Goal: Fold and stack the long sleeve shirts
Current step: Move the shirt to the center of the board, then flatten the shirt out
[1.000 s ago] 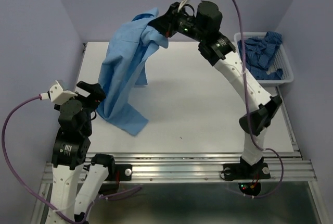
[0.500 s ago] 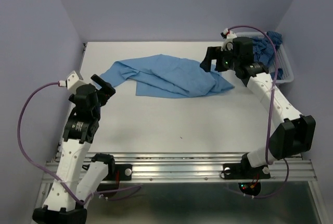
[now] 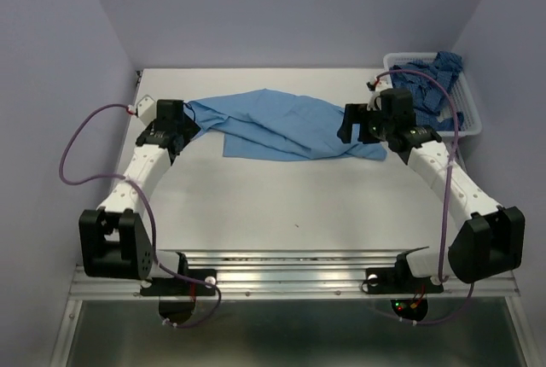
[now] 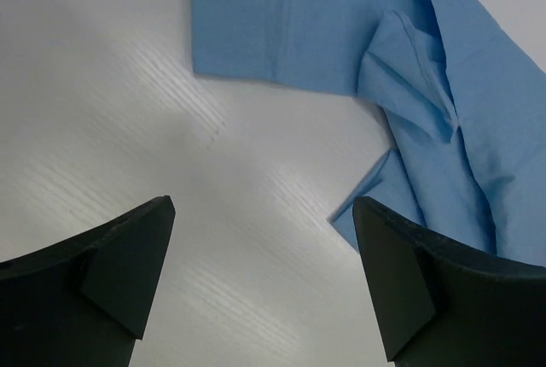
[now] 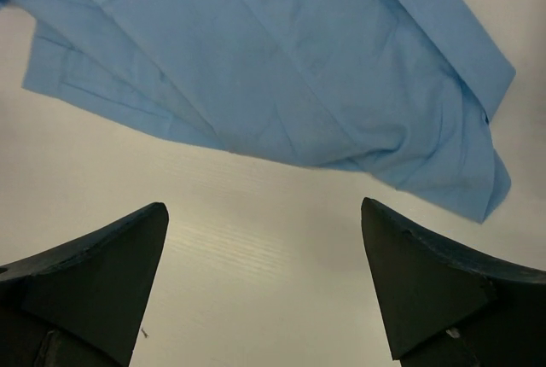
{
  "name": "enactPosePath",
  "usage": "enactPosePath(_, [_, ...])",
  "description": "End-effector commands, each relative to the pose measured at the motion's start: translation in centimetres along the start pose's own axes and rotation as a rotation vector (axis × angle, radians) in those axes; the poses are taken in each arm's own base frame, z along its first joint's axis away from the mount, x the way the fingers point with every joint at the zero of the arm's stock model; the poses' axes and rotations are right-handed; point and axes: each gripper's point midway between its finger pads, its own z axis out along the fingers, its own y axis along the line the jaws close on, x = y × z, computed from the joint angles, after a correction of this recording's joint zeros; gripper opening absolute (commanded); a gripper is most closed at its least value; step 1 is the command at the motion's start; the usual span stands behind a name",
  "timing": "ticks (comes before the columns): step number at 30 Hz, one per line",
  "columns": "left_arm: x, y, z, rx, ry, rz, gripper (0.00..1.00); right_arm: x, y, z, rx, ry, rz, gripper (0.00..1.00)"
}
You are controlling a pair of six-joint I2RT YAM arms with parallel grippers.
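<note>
Shirts first: the light blue shirt (image 3: 281,124) lies rumpled and partly spread on the far half of the table (image 3: 299,205), stretched crosswise between my two arms. The darker blue shirt (image 3: 431,81) sits bunched in the white basket (image 3: 469,126) at the far right corner. From above I can't quite tell whether that heap is one garment or more.

My left gripper (image 3: 177,125) is at the light blue shirt's left end, fingers spread wide with nothing between them. In my left wrist view they hang over bare table. A straight hemmed edge of the cloth lies just ahead, and a folded flap runs down toward one finger (image 4: 409,282).

My right gripper (image 3: 351,125) is at the shirt's right end, near the basket, its fingers likewise wide apart and holding nothing. In my right wrist view the cloth lies ahead of them in overlapping folds, one layer lapped over another.

A purple cable (image 3: 72,158) loops out beside my left arm, and another follows my right arm down to its base.
</note>
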Motion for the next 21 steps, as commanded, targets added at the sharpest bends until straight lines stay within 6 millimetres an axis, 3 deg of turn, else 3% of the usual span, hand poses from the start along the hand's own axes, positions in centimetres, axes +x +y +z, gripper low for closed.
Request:
enactPosePath(1, [-3.8,-0.2,3.5,-0.074,-0.029,-0.102,0.99,1.6,-2.8,0.5,0.148,0.014,0.012,1.0])
enactPosePath(2, [-3.7,1.6,5.6,-0.14,0.0,-0.119,0.99,1.8,-2.9,0.6,0.151,0.019,0.01,1.0])
enactPosePath(4, [-4.5,2.1,7.2,-0.159,0.013,-0.153,0.99,1.9,-2.9,0.9,0.147,0.021,0.005,1.0])
enactPosePath(5, [-4.0,2.9,8.7,-0.183,0.043,-0.158,0.99,2.1,-3.0,1.3,0.151,0.031,0.005,1.0])
enactPosePath(6, [-4.9,3.6,9.6,-0.19,0.038,-0.188,0.99,2.1,-3.1,1.6,0.152,0.031,0.006,1.0])
enactPosePath(10, [-4.6,3.3,13.8,-0.121,0.086,-0.181,0.99,0.4,-3.1,3.5,0.148,0.015,-0.005,1.0])
enactPosePath(13, [-4.9,1.4,15.7,-0.038,0.109,-0.161,0.99,0.2,-3.4,5.6,0.15,0.041,-0.019,1.0])
enactPosePath(14, [-3.9,1.7,16.9,-0.051,0.137,-0.146,0.99,-1.2,-3.2,6.0,0.149,0.021,-0.024,1.0])
enactPosePath(16, [-3.7,2.0,18.0,-0.073,0.143,-0.125,0.99,-1.1,-3.8,7.6,0.166,0.044,-0.027,1.0])
enactPosePath(18, [-2.8,2.7,19.1,-0.102,0.159,-0.114,0.99,-2.4,-3.8,8.5,0.167,0.023,-0.039,1.0])
enactPosePath(20, [-2.3,2.9,19.7,-0.106,0.165,-0.112,0.95,-2.4,-4.8,10.1,0.209,0.036,-0.047,1.0])
enactPosePath(21, [-2.4,2.7,19.9,-0.091,0.161,-0.105,0.81,-3.6,-4.8,10.4,0.218,0.016,-0.053,1.0])
